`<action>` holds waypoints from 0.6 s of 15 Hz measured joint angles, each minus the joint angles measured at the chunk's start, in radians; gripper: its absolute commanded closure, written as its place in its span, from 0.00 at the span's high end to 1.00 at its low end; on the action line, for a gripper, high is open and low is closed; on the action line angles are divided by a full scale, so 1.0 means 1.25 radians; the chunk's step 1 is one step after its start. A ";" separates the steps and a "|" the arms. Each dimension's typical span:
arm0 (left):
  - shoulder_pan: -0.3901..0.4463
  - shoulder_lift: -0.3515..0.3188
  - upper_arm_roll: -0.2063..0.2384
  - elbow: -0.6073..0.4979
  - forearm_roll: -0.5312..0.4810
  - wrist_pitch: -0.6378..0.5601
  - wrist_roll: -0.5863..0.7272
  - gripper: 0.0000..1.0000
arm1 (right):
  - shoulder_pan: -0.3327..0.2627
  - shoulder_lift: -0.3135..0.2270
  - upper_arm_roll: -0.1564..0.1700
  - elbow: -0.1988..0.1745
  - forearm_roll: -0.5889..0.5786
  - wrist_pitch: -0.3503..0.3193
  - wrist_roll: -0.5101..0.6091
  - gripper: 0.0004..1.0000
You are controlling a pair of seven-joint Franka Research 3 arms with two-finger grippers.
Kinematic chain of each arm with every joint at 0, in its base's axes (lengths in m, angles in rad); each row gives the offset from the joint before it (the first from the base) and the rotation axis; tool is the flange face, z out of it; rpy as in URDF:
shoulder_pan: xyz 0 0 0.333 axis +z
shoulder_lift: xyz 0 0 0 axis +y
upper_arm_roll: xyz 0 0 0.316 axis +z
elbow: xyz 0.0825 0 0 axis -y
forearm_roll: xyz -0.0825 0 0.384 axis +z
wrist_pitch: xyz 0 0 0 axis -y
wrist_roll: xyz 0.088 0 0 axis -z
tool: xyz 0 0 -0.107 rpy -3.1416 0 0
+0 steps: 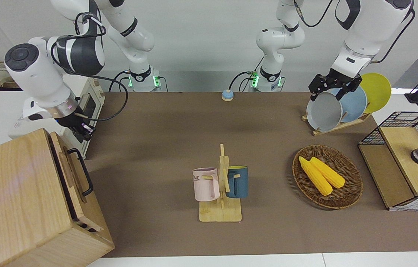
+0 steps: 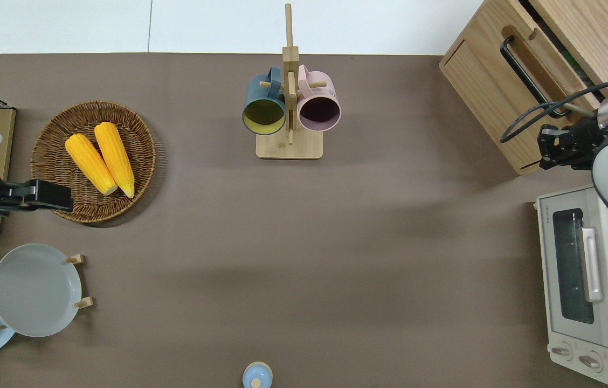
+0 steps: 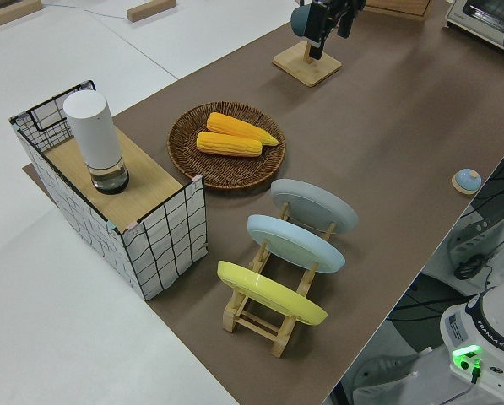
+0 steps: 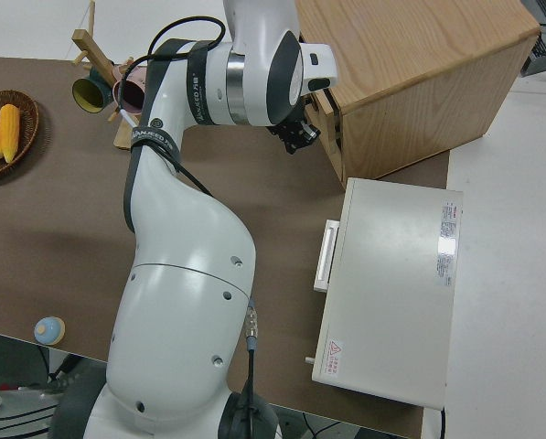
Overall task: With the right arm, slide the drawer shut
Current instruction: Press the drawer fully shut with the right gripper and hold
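The drawer [image 1: 71,174] is the wide light-wood front of the big cabinet [image 2: 595,32] at the right arm's end of the table. Its black loop handle [image 2: 525,75] faces the table's middle. A thin dark gap shows between the drawer front and the cabinet body. My right gripper [image 1: 85,129] hangs in the air off the drawer front, over the cabinet's corner nearest the robots [image 2: 545,146], and touches nothing. It is also seen beside the cabinet in the right side view [image 4: 300,137]. The left arm is parked, its gripper [image 1: 326,97] open.
A white toaster oven [image 2: 579,269] stands nearer to the robots than the cabinet. A mug rack [image 2: 289,108] sits mid-table. A basket of corn [image 2: 94,161], a plate rack [image 2: 34,291] and a wire-grid box [image 1: 405,159] fill the left arm's end. A small bell [image 2: 257,375] lies near the robots.
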 measured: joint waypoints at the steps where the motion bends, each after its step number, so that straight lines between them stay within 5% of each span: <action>1: 0.000 0.000 0.000 0.000 0.000 0.000 0.000 1.00 | 0.010 -0.014 0.000 0.000 0.007 -0.015 0.000 0.00; 7: 0.000 0.000 0.000 0.000 0.000 0.000 0.000 1.00 | 0.058 -0.100 -0.003 0.000 0.039 -0.063 -0.024 0.00; 9: 0.000 0.000 0.000 0.000 0.000 0.000 0.000 1.00 | 0.094 -0.128 -0.037 -0.002 0.043 -0.077 -0.061 0.08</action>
